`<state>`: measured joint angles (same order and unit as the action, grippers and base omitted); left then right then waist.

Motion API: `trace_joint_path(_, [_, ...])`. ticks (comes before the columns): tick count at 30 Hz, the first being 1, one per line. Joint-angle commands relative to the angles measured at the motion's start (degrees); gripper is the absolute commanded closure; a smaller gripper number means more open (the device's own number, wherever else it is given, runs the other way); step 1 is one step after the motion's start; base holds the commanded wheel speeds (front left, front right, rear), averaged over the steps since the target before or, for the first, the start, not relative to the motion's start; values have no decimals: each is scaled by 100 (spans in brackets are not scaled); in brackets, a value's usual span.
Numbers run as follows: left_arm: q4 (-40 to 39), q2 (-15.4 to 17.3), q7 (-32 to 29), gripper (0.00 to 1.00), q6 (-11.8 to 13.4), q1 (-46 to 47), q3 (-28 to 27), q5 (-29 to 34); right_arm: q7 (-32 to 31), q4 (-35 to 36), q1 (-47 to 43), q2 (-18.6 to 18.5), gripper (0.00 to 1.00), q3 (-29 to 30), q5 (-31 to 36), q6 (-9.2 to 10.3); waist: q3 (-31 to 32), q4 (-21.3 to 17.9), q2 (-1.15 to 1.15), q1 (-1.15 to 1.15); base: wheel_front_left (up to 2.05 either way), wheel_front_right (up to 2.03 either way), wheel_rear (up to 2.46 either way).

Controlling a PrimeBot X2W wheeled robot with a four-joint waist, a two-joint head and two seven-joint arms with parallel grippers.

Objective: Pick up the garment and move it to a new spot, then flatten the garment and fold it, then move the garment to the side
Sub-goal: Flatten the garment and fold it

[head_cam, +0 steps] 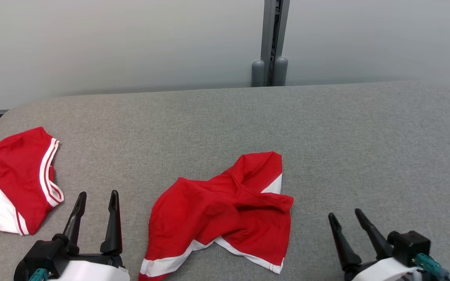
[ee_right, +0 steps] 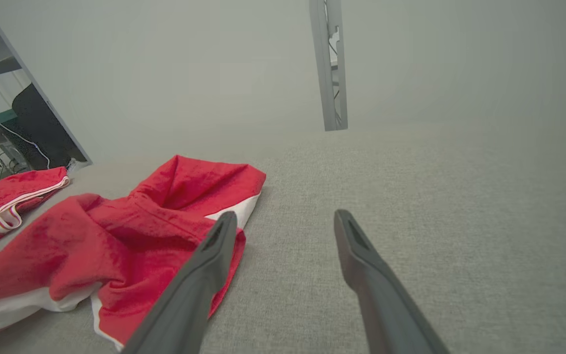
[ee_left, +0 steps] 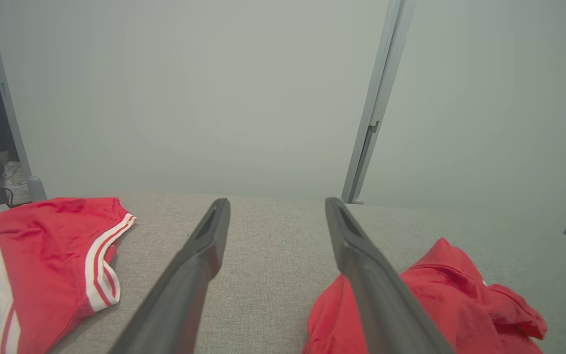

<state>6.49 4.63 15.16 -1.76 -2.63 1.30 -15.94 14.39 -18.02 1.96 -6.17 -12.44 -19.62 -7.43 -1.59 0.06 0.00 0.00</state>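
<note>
A crumpled red garment with white bands lies near the front middle of the grey table. It also shows in the left wrist view as the red garment at lower right, and in the right wrist view as the red garment at left. My left gripper stands open left of it, holding nothing. My right gripper stands open to its right, also holding nothing. Neither gripper touches the cloth.
A second red and white garment lies folded at the table's left edge, also seen as the folded garment and the folded garment. A grey post stands behind the table against a pale wall.
</note>
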Motion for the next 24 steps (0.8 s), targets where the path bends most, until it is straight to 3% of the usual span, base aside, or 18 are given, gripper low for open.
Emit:
trace_joint_path(1, [36,-21,5,0,-71,96,-47,80,-136,-199,148,-83,0,-259,-160,-12,-28,39,0,0,0,0,0])
trace_joint_path(6, [134,-96,5,0,-197,166,-33,152,-968,-741,310,-51,0,-1009,-763,-12,-85,217,0,0,0,0,0])
trace_joint_path(12, [227,-138,5,0,-261,208,-81,171,-1681,-965,436,-66,0,-1487,-1307,-12,-113,428,0,0,0,0,0])
trace_joint_path(20, [310,-163,5,0,-309,199,-113,144,-2302,-1460,528,33,0,-1392,-1529,-5,-97,694,0,0,0,0,0])
trace_joint_path(21, [312,-165,5,0,-307,193,-112,124,-2298,-1449,529,49,4,-1384,-1526,-5,-95,707,0,0,0,0,0])
trace_joint_path(22, [314,-164,5,0,-300,187,-113,116,-2268,-1425,530,58,55,-1380,-1520,-6,-93,714,0,0,0,0,0])
trace_joint_path(23, [313,-164,5,0,-289,179,-112,110,-2236,-1404,534,62,88,-1380,-1511,-6,-91,715,0,0,0,0,0])
trace_joint_path(24, [311,-164,5,0,-277,169,-112,97,-2212,-1391,539,55,100,-1391,-1491,-7,-87,711,0,0,0,0,0])
